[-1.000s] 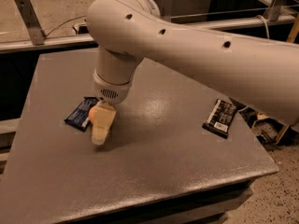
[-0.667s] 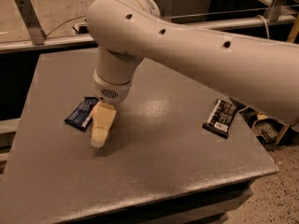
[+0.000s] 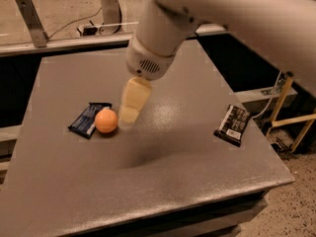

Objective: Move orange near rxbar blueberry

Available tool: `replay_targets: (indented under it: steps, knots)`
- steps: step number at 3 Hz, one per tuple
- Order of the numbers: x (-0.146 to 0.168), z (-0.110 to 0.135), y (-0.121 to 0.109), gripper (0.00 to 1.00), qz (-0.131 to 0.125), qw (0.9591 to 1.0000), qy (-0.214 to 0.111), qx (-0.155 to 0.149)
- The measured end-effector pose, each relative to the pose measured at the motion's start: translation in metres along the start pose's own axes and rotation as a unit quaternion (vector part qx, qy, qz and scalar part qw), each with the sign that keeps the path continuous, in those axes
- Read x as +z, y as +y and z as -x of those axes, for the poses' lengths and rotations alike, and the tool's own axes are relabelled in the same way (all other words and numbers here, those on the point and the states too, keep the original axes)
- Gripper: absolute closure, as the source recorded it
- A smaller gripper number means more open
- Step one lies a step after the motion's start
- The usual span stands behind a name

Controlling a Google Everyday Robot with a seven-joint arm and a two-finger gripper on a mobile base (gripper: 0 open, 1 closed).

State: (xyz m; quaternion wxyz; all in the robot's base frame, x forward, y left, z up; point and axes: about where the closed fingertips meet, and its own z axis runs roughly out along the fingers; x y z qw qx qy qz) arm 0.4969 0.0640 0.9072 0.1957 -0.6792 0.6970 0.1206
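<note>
The orange point(image 3: 106, 121) rests on the grey table point(image 3: 173, 181), touching the right edge of the rxbar blueberry point(image 3: 88, 120), a dark navy bar with a pale stripe lying at the table's left. My gripper point(image 3: 129, 115), pale yellow under the big white arm, hangs just right of the orange and slightly above it. It holds nothing that I can see.
A black-wrapper bar with white print point(image 3: 232, 125) lies near the table's right edge. The white arm point(image 3: 163, 28) reaches in from the upper right. Metal frames point(image 3: 291, 117) stand on the floor to the right, past the table's edge.
The orange was hidden at the gripper's tip beside the blue bar. Now it sits in plain sight on the table, and the gripper has drawn up and to the right of it.
</note>
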Motion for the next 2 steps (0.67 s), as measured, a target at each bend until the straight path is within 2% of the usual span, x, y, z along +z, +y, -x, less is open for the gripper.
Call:
replay_targets:
  steps: [1,2]
  knots:
    - [-0.0222,0.0108,-0.0067,0.0,-0.015,0.9997,-0.014,-0.015]
    - [-0.0222,0.0108,-0.0066,0.0,-0.015,0.9997,-0.014,-0.015]
